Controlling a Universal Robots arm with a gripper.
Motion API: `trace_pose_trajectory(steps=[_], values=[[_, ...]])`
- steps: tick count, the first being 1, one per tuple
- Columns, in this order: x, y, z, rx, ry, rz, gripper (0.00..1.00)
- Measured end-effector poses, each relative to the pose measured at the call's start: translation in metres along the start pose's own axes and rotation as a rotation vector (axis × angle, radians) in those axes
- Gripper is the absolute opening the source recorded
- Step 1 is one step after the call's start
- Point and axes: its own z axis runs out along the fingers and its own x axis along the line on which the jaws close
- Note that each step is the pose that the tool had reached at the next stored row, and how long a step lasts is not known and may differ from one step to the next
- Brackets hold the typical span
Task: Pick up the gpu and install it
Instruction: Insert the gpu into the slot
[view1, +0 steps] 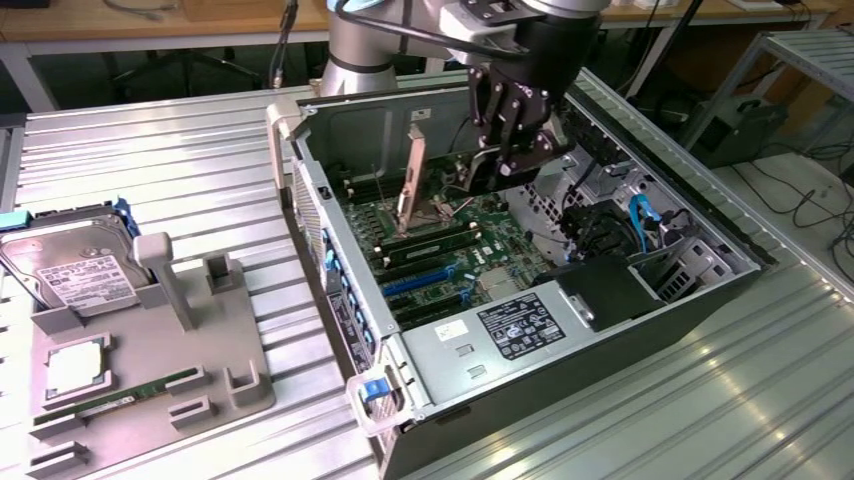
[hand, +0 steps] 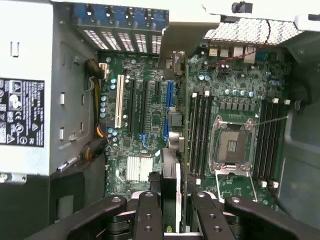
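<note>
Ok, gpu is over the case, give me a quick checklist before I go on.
1. Gripper shut on gpu: ok, card sits edge-on between the fingers.
2. Gpu above the motherboard inside the open case: ok.
3. Card lined up with the blue slot: cannot tell.
4. Card seated in a slot: not ok, it hangs above the board.
5. CPU socket open, lever raised beside the card's path: ok, apart from it.
6. Hard drive parked on the tray outside the case: ok.
</note>
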Motion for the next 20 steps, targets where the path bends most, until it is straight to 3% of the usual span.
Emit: trace_pose_trajectory(steps=[9,10,14,20], values=[[0.0,0.0002,0.0178,0.001,0.0006,0.058,0.27],[0.0,0.0002,0.0182,0.0031,0.0007,0.058,0.27],[-0.001,0.001,0.0197,0.0246,0.0001,0.055,0.27],[-0.003,0.0121,0.0334,0.0251,0.0003,0.055,0.27]])
